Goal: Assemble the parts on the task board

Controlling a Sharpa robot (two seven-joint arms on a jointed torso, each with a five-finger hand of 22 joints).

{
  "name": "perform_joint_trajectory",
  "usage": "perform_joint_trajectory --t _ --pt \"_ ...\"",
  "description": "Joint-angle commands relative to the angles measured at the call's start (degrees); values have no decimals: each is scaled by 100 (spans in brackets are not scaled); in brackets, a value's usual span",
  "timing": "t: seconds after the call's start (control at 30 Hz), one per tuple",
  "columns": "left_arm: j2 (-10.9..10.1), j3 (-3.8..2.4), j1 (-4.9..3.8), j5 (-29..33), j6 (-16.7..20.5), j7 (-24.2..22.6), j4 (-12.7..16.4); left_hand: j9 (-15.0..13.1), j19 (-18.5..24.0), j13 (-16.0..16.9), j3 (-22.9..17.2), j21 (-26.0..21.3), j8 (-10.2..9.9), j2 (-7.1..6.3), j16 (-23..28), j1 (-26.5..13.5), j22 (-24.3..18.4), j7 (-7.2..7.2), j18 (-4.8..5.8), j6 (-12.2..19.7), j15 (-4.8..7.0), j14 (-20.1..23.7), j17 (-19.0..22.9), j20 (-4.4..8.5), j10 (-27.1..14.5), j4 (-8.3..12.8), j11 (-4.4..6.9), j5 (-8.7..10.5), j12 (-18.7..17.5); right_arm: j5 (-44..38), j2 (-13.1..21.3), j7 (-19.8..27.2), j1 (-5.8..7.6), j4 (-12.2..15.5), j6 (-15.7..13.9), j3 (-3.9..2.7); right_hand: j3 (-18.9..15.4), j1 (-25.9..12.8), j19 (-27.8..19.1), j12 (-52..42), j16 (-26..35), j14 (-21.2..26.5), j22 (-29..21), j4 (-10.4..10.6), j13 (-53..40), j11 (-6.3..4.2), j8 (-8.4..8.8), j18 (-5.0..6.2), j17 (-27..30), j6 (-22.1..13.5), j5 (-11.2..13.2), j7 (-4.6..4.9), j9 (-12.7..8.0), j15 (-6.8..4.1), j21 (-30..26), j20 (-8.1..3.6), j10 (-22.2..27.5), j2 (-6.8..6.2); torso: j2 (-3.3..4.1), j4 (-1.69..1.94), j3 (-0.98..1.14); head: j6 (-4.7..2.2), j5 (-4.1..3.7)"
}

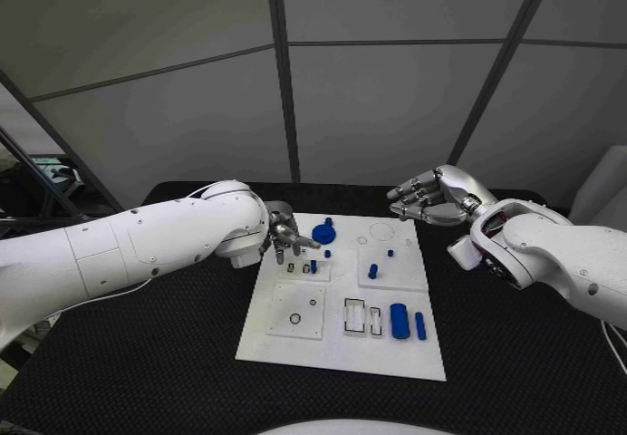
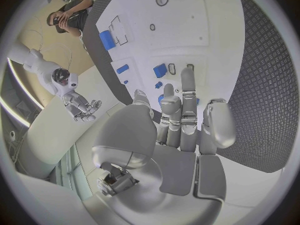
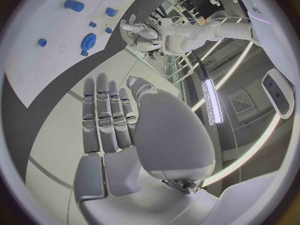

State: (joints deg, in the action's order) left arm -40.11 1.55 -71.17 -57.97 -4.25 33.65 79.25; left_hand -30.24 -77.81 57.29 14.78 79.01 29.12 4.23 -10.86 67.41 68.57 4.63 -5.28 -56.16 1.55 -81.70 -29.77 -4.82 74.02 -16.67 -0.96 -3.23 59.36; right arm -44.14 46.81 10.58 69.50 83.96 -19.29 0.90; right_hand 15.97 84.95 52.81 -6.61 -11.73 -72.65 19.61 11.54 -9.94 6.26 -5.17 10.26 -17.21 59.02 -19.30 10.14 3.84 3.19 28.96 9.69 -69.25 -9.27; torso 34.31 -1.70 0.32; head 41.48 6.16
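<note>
Black table (image 1: 157,381): textured dark surface carrying everything listed. Task board (image 1: 342,349): white rectangular plate at the middle of the table, long side running away from the robot, with raised square panels and small cut-outs. Left arm (image 1: 144,240): white, entering from the left and reaching over the board's far left corner. Right arm (image 1: 562,258): white, entering from the right, held above the table beside the board's right edge. Right hand (image 1: 435,198): silver, raised clear of the board past its far right corner, fingers loosely curled side by side, nothing in them; the right wrist view shows the fingers (image 3: 106,117) straight and empty. Left hand (image 1: 285,237): silver, fingertips pointing down at the left panel of the board, well above a small blue piece; fingers (image 2: 187,92) extended and slightly apart, none touching a piece on the board. Blue gear-like part (image 1: 324,233): far middle of the board, just beside the left hand. Large blue block (image 1: 400,321): near right part of the board, lying lengthwise. Slim blue bar (image 1: 420,325): just right of the block. Small blue peg (image 1: 372,270): standing in the right middle panel.
</note>
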Motion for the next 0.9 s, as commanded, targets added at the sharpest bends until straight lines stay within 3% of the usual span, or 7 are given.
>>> perform_joint_trajectory --t 0.03,0.47,0.7,0.9 --pt "80 22 -39 -374 -394 406 -54 -26 5 28 46 40 41 1 34 -82 22 -10 84 55 -9 -38 -11 -3 0 -6 11 22 48 150 -16 96 14 -30 79 -5 46 -81 81 63 151 -76 -76 -30 167 1 32 24 79 9 -32 41 7 -7 -102 -7 -70 24 8 -10 -2 6 2" --pt "446 58 -67 -390 -603 369 -294 -152 33 42 47 20 88 18 74 5 -7 3 75 170 -16 -41 -56 -7 -21 21 -1 -6 69 152 -94 114 18 -138 23 -5 111 -190 107 139 517 -56 -262 -140 479 33 79 9 271 9 -71 61 7 50 -381 34 -118 -1 25 -1 -9 38 -10" --pt "569 60 -68 -362 -744 374 -409 -242 -18 470 48 66 139 24 100 66 89 3 93 202 -18 -49 -89 -11 183 15 0 -16 487 152 -121 115 18 -175 -9 -5 127 -225 104 149 608 -41 -320 -164 550 43 88 10 329 8 -70 66 7 69 -469 57 -125 -3 31 2 -12 64 -6" --pt "679 93 -68 -347 -905 395 -509 -281 -46 559 56 91 163 31 112 64 140 0 102 209 -17 -52 -103 -11 221 11 2 -16 578 152 -147 97 18 -194 -21 -5 130 -238 109 155 632 -44 -337 -172 573 49 97 11 345 -4 -70 72 5 74 -495 63 -119 -7 34 -4 -12 89 2"
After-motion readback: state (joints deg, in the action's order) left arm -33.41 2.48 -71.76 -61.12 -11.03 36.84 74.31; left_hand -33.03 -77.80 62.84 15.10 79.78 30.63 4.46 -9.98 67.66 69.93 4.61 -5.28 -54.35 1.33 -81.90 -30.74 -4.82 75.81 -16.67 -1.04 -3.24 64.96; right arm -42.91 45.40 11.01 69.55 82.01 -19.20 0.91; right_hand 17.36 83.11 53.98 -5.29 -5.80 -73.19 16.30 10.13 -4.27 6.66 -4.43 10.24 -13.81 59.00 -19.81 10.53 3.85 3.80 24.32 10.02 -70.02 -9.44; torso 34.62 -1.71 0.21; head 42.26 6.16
